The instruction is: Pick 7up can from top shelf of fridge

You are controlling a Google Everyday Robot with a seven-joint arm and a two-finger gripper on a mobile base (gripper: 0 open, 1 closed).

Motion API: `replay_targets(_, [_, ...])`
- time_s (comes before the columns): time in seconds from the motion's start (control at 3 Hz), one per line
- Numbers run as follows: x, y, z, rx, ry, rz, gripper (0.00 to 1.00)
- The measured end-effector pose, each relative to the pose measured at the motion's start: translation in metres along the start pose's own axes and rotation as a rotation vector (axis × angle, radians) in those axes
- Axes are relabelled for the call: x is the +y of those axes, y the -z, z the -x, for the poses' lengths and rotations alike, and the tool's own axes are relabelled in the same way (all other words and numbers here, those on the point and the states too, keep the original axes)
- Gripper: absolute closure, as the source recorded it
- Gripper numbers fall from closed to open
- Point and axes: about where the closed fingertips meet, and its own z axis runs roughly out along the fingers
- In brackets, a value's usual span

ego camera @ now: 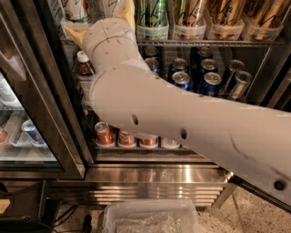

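Camera view, and the big white arm (182,118) fills the picture, sweeping from the lower right up to the top left of the fridge (159,175). The end effector (102,11) is right up at the top shelf (204,43), at its left end, with the wrist blocking most of it. Open or closed? It is open.

The 7up can (74,8), white with a green band, stands on that top shelf at the far left, just left of the end effector; contact cannot be judged. Along the same rack to the right: a green can (152,13), then gold cans (227,13), each sitting in a clear cup (191,31).

One rack down, blue cans (209,82) cluster behind the arm, and a brown bottle (84,73) stands at the left edge. Lower still, a row of reddish cans (104,134) peeks out under the arm. At far left sits the neighbouring cooler (22,132). On the floor in front lies a clear plastic bin (150,220).
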Motion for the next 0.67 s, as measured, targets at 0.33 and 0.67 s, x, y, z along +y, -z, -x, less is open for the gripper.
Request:
replay_targets(0.33, [-0.008, -0.0009, 0.0009, 0.012, 0.018, -0.058, 0.14])
replay_targets(0.67, [-0.0122, -0.0017, -0.0026, 0.031, 0.015, -0.091, 0.19])
